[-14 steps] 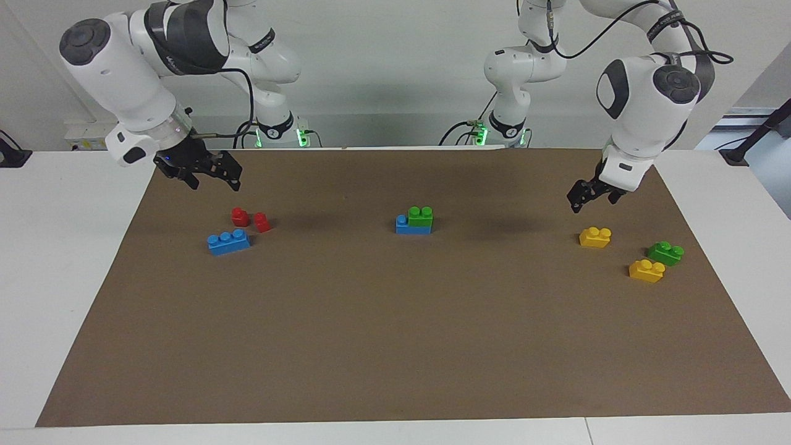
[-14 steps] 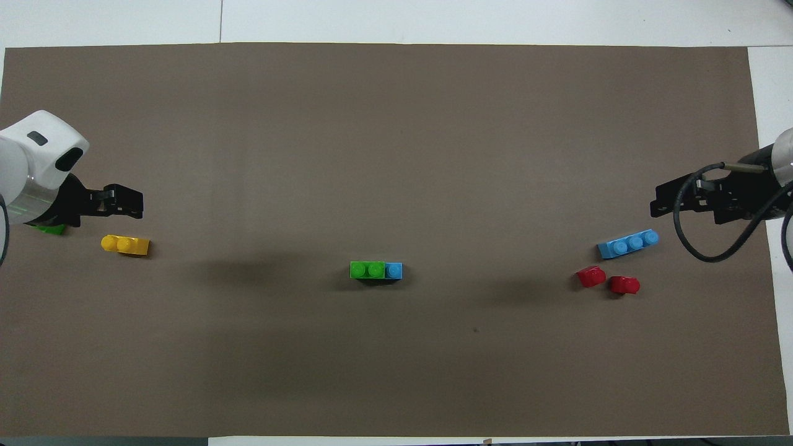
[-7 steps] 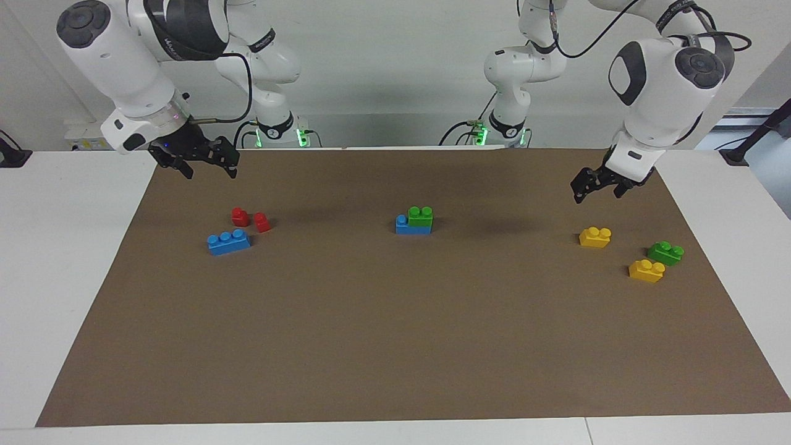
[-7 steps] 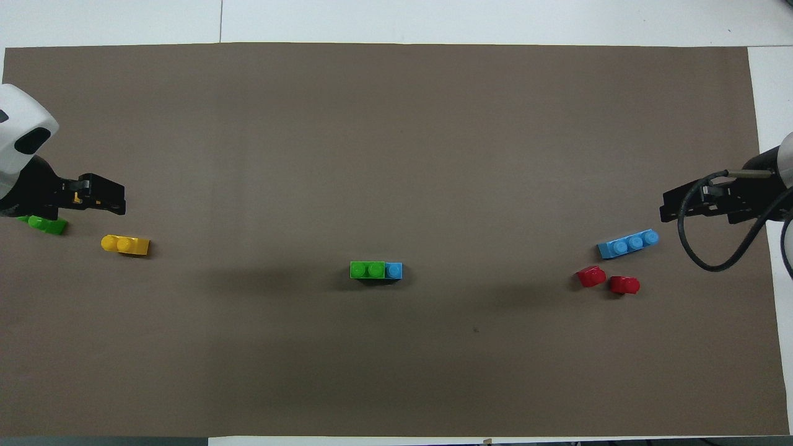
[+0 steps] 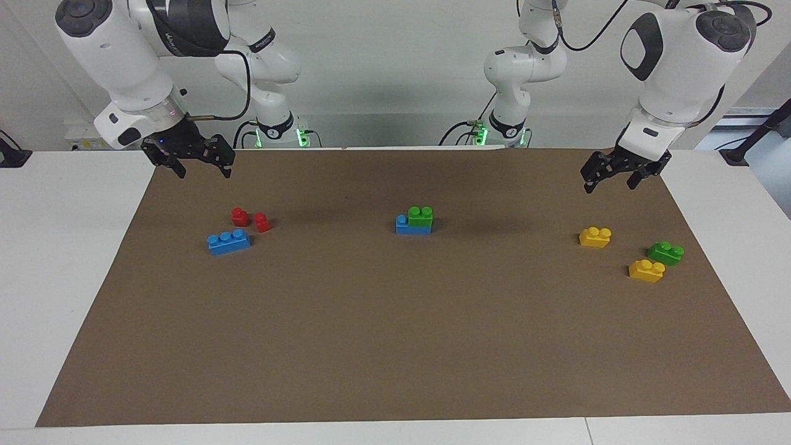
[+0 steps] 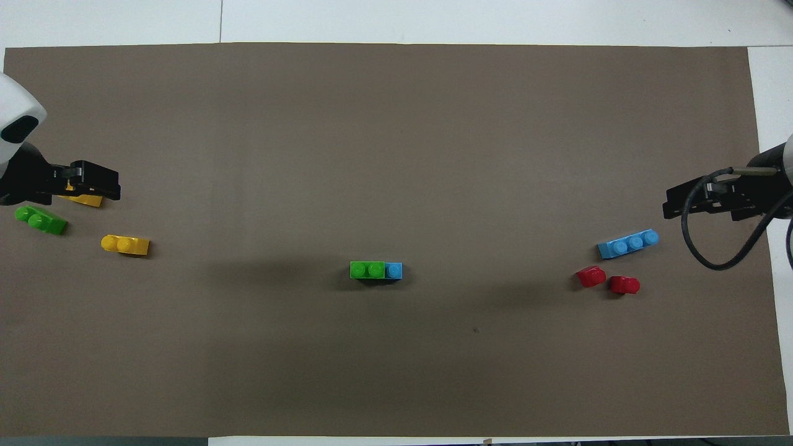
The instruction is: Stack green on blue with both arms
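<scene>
A green brick (image 5: pixel 420 216) (image 6: pixel 367 270) sits on one end of a blue brick (image 5: pixel 405 227) (image 6: pixel 394 271) at the mat's middle; one blue stud stays bare. A second blue brick (image 5: pixel 228 241) (image 6: pixel 628 243) lies toward the right arm's end. A second green brick (image 5: pixel 665 253) (image 6: pixel 40 220) lies toward the left arm's end. My left gripper (image 5: pixel 609 186) (image 6: pixel 114 191) is open and empty, raised over the mat at the left arm's end. My right gripper (image 5: pixel 204 173) (image 6: pixel 672 207) is open and empty, raised over the mat's edge at the right arm's end.
Two red bricks (image 5: pixel 240 216) (image 5: pixel 262 222) lie beside the second blue brick, nearer to the robots. Two yellow bricks (image 5: pixel 595 237) (image 5: pixel 646 271) lie by the second green brick; in the overhead view one (image 6: pixel 83 199) is partly covered by the left gripper. A brown mat (image 5: pixel 395 340) covers the table.
Both grippers have risen and moved slightly toward the table's ends. The second green brick now shows fully in the overhead view. No brick has moved.
</scene>
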You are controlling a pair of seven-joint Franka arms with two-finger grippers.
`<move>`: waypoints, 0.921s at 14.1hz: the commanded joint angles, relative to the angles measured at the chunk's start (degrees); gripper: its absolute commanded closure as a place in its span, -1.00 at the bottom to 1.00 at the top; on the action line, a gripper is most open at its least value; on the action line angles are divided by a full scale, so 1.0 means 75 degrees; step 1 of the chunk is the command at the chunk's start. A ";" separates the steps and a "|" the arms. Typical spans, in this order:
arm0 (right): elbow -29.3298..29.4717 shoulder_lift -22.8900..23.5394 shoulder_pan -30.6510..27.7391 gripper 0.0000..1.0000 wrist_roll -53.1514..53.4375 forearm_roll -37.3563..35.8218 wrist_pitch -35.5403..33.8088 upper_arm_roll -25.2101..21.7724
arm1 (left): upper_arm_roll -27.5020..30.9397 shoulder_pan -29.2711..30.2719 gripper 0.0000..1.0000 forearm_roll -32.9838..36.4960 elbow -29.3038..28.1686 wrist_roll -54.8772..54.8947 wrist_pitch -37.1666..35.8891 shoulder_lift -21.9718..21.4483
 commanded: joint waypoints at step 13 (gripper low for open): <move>0.0064 0.0007 -0.0100 -1.00 -0.0487 -0.0508 0.0101 0.0081 | 0.0013 0.0049 -1.00 -0.0486 0.0209 0.0136 -0.0001 0.0113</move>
